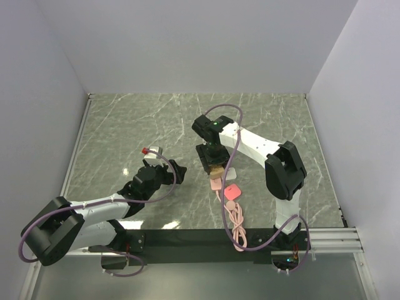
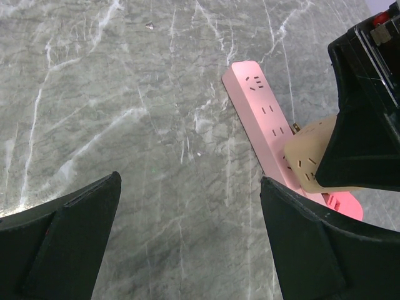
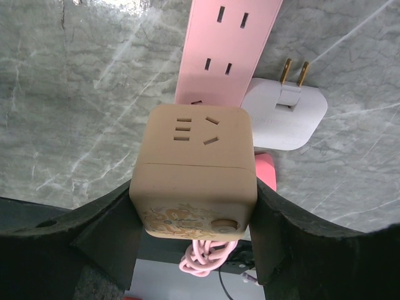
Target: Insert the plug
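- Right pincer: jaws about half open, both fingers pressed against opposite sides of the tan cube. The cube is held with its socket face towards the wrist camera.
- The cube sits over the near part of the pink power strip. Whether it rests on the strip cannot be told.
- White adapter: lies flat on the table just right of the strip, its two prongs pointing far.
- Plug: lies flat on the table just right of the strip's near end, on the near side of the right pincer. No finger touches it.
- Pink cord: runs from the strip towards the near edge.
- Left pincer: jaws fully apart with nothing between them, hanging over bare table to the left of the strip.
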`<state>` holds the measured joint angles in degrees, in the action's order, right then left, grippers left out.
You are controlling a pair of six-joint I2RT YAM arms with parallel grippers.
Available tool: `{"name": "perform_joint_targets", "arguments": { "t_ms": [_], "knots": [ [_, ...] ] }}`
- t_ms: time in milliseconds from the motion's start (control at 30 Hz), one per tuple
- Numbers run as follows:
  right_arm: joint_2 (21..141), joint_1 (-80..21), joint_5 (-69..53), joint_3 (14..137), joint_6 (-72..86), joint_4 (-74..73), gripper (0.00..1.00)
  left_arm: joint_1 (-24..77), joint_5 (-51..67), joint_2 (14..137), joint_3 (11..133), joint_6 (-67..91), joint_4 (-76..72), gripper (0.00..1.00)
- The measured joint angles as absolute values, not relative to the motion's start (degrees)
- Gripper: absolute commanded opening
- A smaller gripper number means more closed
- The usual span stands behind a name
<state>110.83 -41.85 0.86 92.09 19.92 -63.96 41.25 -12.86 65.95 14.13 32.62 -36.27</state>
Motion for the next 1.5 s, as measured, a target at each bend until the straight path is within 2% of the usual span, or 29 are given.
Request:
{"name": "perform_joint_targets", "arguments": {
  "t_ms": [933,1500],
  "knots": [
    [108.88,-41.85,0.73,89.3,21.63,-62.46,0.0,41.06,-13.32,65.34,13.91,32.84,-36.25,1.0],
    [108.18,-39.44,-2.68,87.88,20.78,-62.85,0.0,36.86,-11.86,64.95,11.99,34.89,-37.1,0.99]
  ]
}}
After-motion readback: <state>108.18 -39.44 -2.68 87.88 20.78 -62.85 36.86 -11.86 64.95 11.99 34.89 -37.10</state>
